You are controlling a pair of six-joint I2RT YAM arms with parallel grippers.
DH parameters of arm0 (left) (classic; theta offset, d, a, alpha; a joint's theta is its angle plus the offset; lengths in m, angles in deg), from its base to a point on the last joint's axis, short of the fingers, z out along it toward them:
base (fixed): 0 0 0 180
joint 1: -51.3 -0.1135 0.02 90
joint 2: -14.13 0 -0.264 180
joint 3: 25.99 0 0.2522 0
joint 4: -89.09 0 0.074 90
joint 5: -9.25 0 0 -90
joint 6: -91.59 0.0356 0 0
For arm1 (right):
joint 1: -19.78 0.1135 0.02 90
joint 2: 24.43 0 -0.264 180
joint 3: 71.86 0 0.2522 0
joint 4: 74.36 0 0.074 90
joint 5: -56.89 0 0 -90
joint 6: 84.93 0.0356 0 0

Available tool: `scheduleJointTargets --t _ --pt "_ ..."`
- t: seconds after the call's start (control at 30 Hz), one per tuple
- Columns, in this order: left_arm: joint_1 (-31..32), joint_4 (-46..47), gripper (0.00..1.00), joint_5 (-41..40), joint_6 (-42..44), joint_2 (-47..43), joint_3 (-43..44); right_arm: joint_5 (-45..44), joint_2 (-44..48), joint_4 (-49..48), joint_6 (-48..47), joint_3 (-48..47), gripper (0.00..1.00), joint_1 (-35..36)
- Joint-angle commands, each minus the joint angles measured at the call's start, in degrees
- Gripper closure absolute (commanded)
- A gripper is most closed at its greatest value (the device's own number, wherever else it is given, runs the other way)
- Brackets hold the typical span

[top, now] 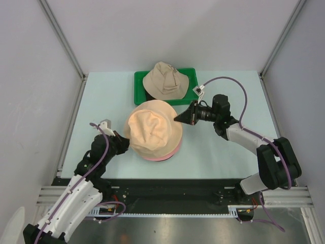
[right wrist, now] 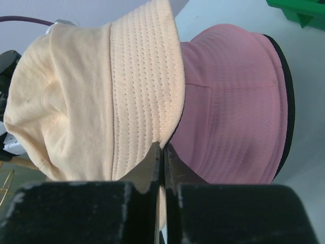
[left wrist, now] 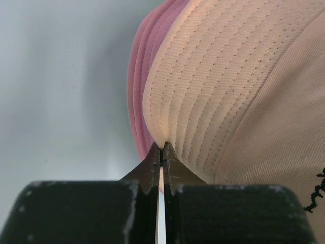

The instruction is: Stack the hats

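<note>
A peach hat [top: 152,127] hangs over a pink hat [top: 163,157] at the table's middle. My left gripper [top: 126,144] is shut on the peach brim's left edge, and my right gripper [top: 179,118] is shut on its right edge. In the left wrist view the fingertips [left wrist: 156,155] pinch the stitched peach brim [left wrist: 203,91], with the pink hat [left wrist: 136,91] just behind it. In the right wrist view the gripper [right wrist: 163,147] pinches the peach brim [right wrist: 144,86] in front of the pink hat [right wrist: 228,112]. A black hat's edge [right wrist: 289,101] shows under the pink one. A khaki hat [top: 165,80] lies on the tray.
The green tray [top: 138,77] stands at the back middle of the table, and its corner [right wrist: 299,10] shows in the right wrist view. White walls enclose the table on three sides. The right arm's cable [top: 238,86] loops above the table's right part.
</note>
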Motion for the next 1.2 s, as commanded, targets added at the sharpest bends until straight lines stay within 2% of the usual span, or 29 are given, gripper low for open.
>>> scheduleJointTargets --t 0.0,0.2,0.33,0.57,0.8,0.97,1.17 --pt "-0.7 2.1 1.0 -0.6 1.6 0.8 -0.6 -5.8 -1.1 4.4 -2.4 -0.7 1.0 -0.1" --pt "-0.9 3.5 1.0 -0.8 1.0 3.0 -2.1 -15.0 -7.8 14.8 -2.3 -3.0 1.0 -0.9" --pt "-1.0 4.3 1.0 -1.0 0.6 4.6 -2.9 -16.2 -12.3 15.0 -1.5 -2.4 1.0 -0.9" --pt "-2.2 6.6 1.0 -1.8 0.3 8.9 -4.6 -22.3 -14.4 17.1 -2.2 -1.3 1.0 0.5" --pt "-4.6 9.3 1.0 -0.3 -0.9 13.1 -5.2 -29.0 -12.5 23.4 -4.5 -0.9 1.0 2.1" --pt "-6.0 12.7 1.0 0.4 -0.9 17.8 -2.7 -34.8 -9.3 28.1 -5.5 0.4 1.0 6.3" --pt "-7.4 19.3 0.99 1.5 -1.4 27.2 2.9 -35.8 -3.9 26.7 -2.0 5.0 1.0 12.6"
